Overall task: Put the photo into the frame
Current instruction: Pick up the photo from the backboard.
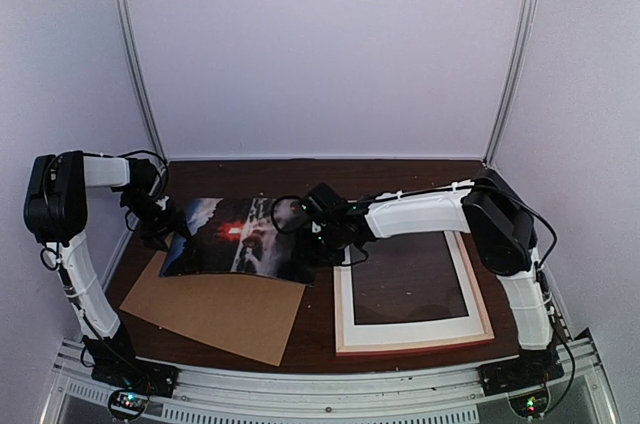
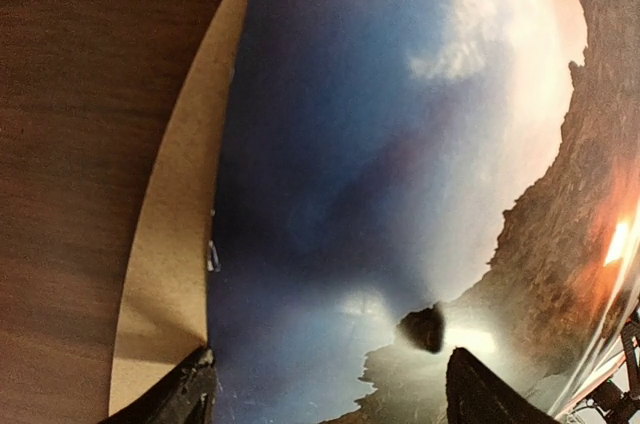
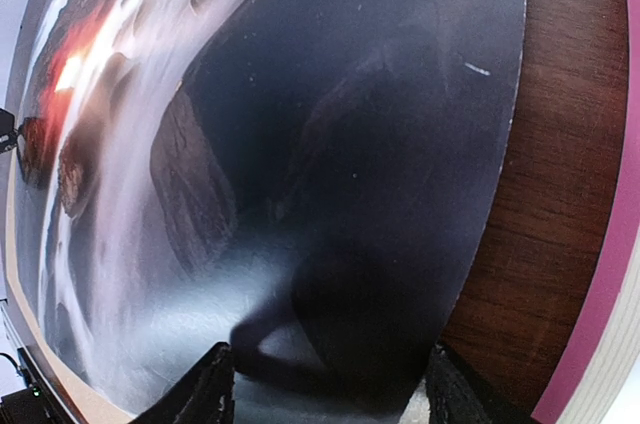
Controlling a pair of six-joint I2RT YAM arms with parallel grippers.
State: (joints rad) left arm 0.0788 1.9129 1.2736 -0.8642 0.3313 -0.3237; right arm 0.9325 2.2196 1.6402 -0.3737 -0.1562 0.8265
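1. You're looking at a dark wood bench (image 1: 320,169) with plain pale walls (image 1: 320,44) around it.
2. The photo (image 1: 235,239) is face up and bowed, long axis left-right. Its left end is over brown cardboard (image 1: 215,309); its right end is near the frame (image 1: 415,342), not touching.
3. The frame lies flat on the right with a white border inside its pink rim; the photo is outside it.
4. Left end effector (image 2: 330,389) and right end effector (image 3: 320,384) have their jaws wide apart over the photo's ends, with no grip visible.
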